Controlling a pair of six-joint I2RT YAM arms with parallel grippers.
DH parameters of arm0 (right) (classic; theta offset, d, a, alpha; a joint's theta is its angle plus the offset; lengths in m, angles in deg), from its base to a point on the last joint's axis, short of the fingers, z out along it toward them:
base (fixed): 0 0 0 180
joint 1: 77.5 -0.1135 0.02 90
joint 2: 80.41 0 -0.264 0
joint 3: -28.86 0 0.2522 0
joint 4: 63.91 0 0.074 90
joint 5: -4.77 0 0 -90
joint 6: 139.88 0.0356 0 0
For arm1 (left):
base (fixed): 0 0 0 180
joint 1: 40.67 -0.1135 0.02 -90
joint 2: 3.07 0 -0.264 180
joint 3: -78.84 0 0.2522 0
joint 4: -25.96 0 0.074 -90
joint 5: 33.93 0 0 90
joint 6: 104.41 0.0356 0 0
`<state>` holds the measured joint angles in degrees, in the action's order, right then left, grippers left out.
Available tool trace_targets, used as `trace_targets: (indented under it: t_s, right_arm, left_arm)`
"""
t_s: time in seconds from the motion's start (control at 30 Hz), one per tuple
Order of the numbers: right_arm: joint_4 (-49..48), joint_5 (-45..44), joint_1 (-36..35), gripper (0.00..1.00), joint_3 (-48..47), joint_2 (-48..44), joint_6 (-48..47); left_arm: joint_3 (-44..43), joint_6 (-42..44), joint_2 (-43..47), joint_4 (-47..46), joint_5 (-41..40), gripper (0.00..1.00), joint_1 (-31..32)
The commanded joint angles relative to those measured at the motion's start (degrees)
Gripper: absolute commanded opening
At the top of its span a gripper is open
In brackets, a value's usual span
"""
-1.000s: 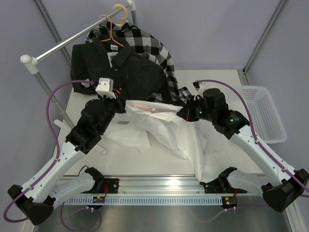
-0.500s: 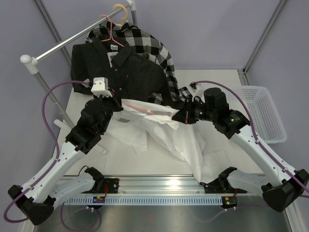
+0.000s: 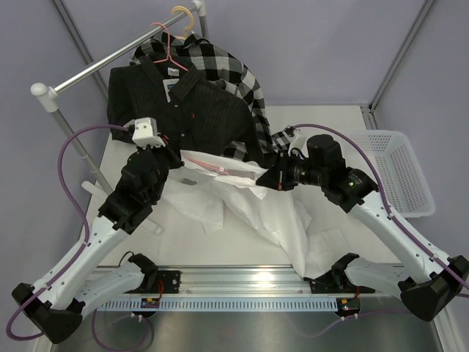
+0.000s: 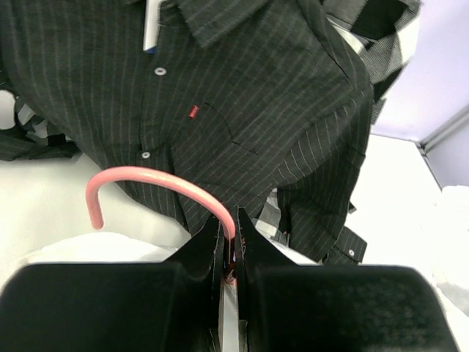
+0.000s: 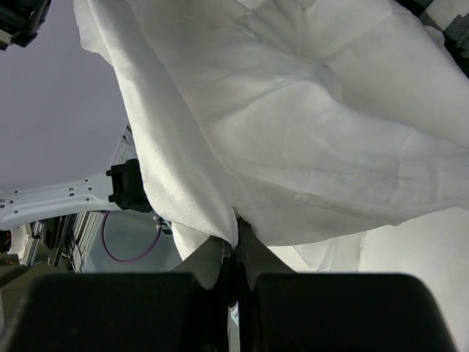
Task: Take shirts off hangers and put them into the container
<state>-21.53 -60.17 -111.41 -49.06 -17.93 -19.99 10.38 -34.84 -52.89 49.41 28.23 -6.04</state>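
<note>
Now the left claw (image 4: 229,220) pinches the pink hanger (image 4: 146,171) below its hook and the right claw (image 5: 236,238) pinches the white shirt (image 5: 293,132), which is stretched between them above the table (image 3: 333,117), so it probably pulls off rightward, toward the basket (image 3: 399,170) beside the right arm.

Three shirts (image 3: 212,110) — two pink hangers (image 3: 168,50), one beige hanger (image 3: 179,12) — one basket (image 3: 403,176), one rail (image 3: 95,70).

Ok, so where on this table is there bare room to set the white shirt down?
Bare table shows at the far right, between the checked shirt and the basket, and along the near edge in front of the white shirt. The middle and far left are crowded by that shirt and the black shirt.
</note>
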Motion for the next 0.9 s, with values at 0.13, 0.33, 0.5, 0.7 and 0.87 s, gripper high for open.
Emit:
trace_targets:
  t_s: [0.13, 0.33, 0.5, 0.7, 0.87]
  right_arm:
    - [1.61, -0.27, -5.64, 0.00, -2.55, 0.71, 2.10]
    - [2.75, -3.78, -5.64, 0.00, -0.97, -0.77, 2.11]
    - [4.96, -5.20, -5.73, 0.00, 0.86, -2.61, 2.01]
    - [9.96, -12.04, -5.55, 0.00, 2.63, -6.49, -1.06]
    - [9.18, -9.43, -4.94, 0.00, 8.16, -6.49, -1.33]
  left_arm:
    - [-0.32, -6.03, 1.30, -6.97, -8.99, 0.00, -2.38]
    - [0.38, -6.55, 2.97, -7.06, -11.10, 0.00, -3.08]
    - [0.82, -8.14, 3.50, -6.44, -12.51, 0.00, -5.36]
    - [1.70, -8.40, 4.55, -7.41, -11.90, 0.00, -6.42]
    - [1.96, -10.16, 5.79, -7.15, -11.88, 0.00, -7.74]
